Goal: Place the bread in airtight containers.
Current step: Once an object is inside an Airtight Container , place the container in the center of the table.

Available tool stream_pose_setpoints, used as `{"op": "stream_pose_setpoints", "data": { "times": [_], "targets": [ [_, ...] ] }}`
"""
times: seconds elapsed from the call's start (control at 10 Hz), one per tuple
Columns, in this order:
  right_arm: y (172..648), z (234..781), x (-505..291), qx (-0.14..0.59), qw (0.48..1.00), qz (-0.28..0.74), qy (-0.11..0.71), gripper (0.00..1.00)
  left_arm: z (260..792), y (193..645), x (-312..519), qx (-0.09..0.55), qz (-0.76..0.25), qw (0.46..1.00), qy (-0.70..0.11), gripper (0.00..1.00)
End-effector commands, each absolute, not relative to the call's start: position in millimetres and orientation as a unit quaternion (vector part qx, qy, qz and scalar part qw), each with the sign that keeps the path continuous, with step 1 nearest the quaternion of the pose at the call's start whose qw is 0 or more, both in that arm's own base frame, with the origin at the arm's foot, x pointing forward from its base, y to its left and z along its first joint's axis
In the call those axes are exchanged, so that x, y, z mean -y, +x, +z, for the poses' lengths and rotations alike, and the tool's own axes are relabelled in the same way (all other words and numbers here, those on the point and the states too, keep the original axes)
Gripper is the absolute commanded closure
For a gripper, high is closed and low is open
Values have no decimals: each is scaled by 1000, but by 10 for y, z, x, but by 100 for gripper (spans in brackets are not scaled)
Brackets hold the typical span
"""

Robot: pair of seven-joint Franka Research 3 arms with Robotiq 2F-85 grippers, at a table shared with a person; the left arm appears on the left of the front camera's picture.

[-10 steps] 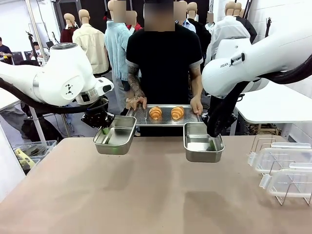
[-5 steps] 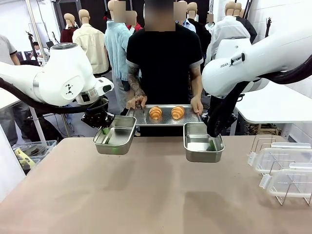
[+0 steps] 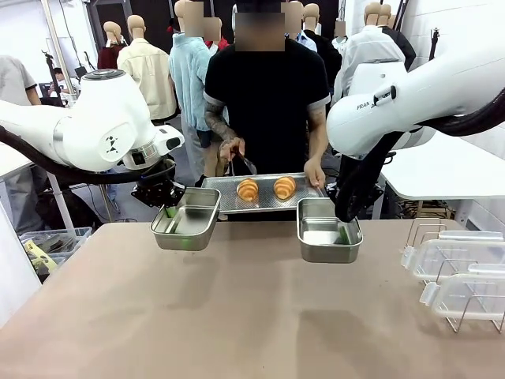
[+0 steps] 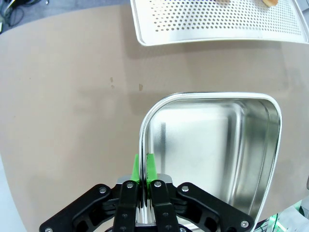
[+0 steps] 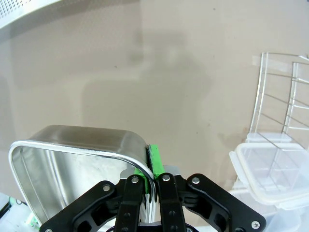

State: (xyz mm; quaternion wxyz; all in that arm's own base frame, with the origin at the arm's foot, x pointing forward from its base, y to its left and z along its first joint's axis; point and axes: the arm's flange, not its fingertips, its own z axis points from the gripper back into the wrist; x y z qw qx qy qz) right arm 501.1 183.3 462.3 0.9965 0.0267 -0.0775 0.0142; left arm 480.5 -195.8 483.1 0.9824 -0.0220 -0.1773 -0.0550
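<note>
Two golden-brown croissants (image 3: pixel 248 189) (image 3: pixel 284 186), the bread, lie on a perforated steel tray (image 3: pixel 264 202) that a person holds at the table's far edge. One of the person's hands (image 3: pixel 231 148) is raised above the tray with thin tongs; the other (image 3: pixel 316 172) stays on the tray's right end. My left gripper (image 3: pixel 169 210) (image 4: pixel 143 166) is shut on the near rim of the left airtight container (image 3: pixel 187 221) (image 4: pixel 207 140), held above the table. My right gripper (image 3: pixel 345 229) (image 5: pixel 148 166) is shut on the rim of the right container (image 3: pixel 325 230) (image 5: pixel 72 164). Both tins hold nothing.
Clear plastic lids (image 3: pixel 456 272) (image 5: pixel 275 174) lean in a wire rack (image 3: pixel 430 230) (image 5: pixel 289 92) at the table's right edge. The brown tabletop (image 3: pixel 237 316) spreads out in front of the tins. The tray's edge (image 4: pixel 217 24) runs just beyond the left tin.
The person's hand has let go of the tray's left end and risen with tongs. The tray and croissants have dropped slightly and shifted left. Both arms hold still.
</note>
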Motion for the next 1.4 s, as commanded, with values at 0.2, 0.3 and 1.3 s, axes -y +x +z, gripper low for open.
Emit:
{"op": "stream_pose_setpoints", "data": {
  "times": [0.2, 0.3, 1.3],
  "targets": [
    [5005, 4644, -1834, 85, 996, 14, 29, 100, 4860, 4793, 1956, 180, -55, 982, -23, 100],
    [5005, 4644, -1834, 85, 996, 14, 29, 100, 4860, 4793, 1956, 180, -55, 982, -23, 100],
    [5005, 4644, -1834, 85, 996, 14, 29, 100, 4860, 4793, 1956, 180, -55, 982, -23, 100]
  ]
}}
